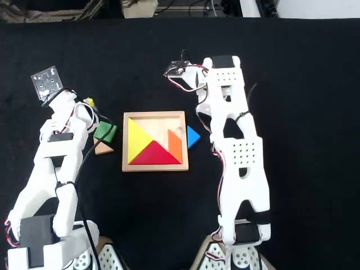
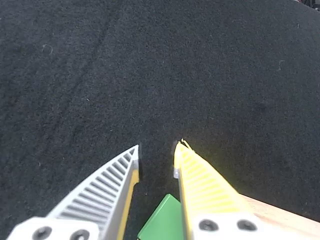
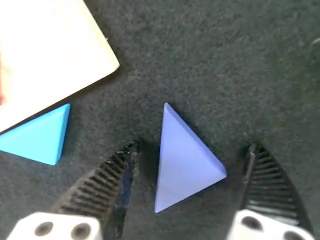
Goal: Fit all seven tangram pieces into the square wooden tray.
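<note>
Overhead, a desk [image 1: 304, 84] covered in black cloth carries the square wooden tray [image 1: 154, 168] at its middle, with cables and gear [image 1: 185, 7] along the far edge behind it. Inside the tray lie a yellow triangle [image 1: 138, 140], a red triangle [image 1: 153, 153] and an orange piece [image 1: 175, 145]. A light blue triangle [image 1: 193, 136] rests just beside the tray on the right arm's side. A green piece [image 1: 105, 132] and a tan triangle [image 1: 103, 149] sit close together on the other side.

The left arm [image 1: 53, 163] stretches forward beside the green piece. Its left pincer [image 2: 158, 150], one finger white and one yellow, is released with a narrow gap at the tips and grasps nothing. The green piece shows lower down between the fingers.

The right arm [image 1: 239, 152] extends along the tray's right side. Its right pincer [image 3: 192, 146] is spread wide over the cloth, and a violet-blue triangle [image 3: 182, 165] lies flat between the black fingers, touching neither.
</note>
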Motion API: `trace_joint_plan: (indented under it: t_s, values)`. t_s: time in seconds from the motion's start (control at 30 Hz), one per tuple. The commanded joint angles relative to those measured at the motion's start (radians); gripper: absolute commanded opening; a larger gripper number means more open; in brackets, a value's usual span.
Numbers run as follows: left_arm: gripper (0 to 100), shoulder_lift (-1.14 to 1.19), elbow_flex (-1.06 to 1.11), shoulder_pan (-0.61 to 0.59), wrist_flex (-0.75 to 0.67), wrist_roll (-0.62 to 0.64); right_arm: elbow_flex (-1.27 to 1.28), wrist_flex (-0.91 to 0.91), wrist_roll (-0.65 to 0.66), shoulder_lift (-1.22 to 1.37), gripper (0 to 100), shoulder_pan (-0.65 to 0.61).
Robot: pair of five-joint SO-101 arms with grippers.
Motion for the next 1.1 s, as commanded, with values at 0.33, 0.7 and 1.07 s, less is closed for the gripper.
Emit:
trace_joint_plan:
  t_s: [0.33, 0.7, 1.07]
  values:
    - [12, -0.006, -0.071, -0.007, -0.023, -0.006, -0.157, 0.081, 0.011, 0.047, 32.5, 0.040]
    - [12, -0.006, -0.071, -0.007, -0.023, -0.006, -0.157, 0.075, 0.011, 0.087, 27.9, 0.037]
    - [12, -0.006, -0.071, -0.007, -0.023, -0.006, -0.150, 0.075, 0.015, 0.090, 12.8, 0.043]
